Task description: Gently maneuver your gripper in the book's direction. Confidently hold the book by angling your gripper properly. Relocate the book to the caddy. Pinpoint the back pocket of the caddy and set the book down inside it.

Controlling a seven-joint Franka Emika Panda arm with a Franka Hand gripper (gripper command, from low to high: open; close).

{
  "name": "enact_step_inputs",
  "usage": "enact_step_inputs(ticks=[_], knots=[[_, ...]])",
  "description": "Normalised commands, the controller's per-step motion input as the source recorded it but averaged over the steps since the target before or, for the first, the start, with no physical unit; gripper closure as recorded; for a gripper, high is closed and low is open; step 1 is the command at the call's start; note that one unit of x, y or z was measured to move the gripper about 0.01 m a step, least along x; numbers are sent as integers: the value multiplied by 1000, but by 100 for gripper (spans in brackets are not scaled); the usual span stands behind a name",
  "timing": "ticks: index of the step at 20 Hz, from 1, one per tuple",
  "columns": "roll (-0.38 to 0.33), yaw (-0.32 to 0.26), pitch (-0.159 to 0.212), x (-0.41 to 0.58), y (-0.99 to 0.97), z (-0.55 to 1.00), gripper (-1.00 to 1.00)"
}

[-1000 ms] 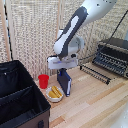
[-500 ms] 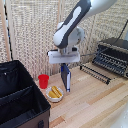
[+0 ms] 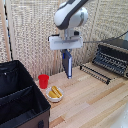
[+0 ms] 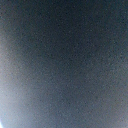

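Note:
The white gripper (image 3: 65, 52) hangs high above the wooden table in the exterior view, shut on the top of the book (image 3: 67, 65). The thin dark navy book dangles below the fingers, slightly tilted, its lower end clear of the table. The black fabric caddy (image 3: 30, 112) sits at the exterior view's lower left, well left of and below the gripper. A thin divider crosses it, and the back pocket (image 3: 14, 79) lies on the far side of that divider. The wrist view shows only a dark blue-grey blur, too close to make out.
A red cup (image 3: 44, 80) and a small white bowl with yellow food (image 3: 55, 93) stand between the caddy and the book. A black toaster oven (image 3: 113, 55) and a dark wire rack (image 3: 97, 73) sit at the exterior view's right. A wicker screen backs the table.
The gripper has risen with the book in it, lifting the book's lower end off the table. The camera view is framed as before.

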Motion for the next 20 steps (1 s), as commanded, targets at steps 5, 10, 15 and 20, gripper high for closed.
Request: enact_step_inputs(ticks=[5,10,15,20], knots=[[0,-276,0,170,101,774,100],[0,-305,-3,43,88,695,100],[12,-252,-6,0,374,391,100],[32,-198,0,42,513,284,100]])
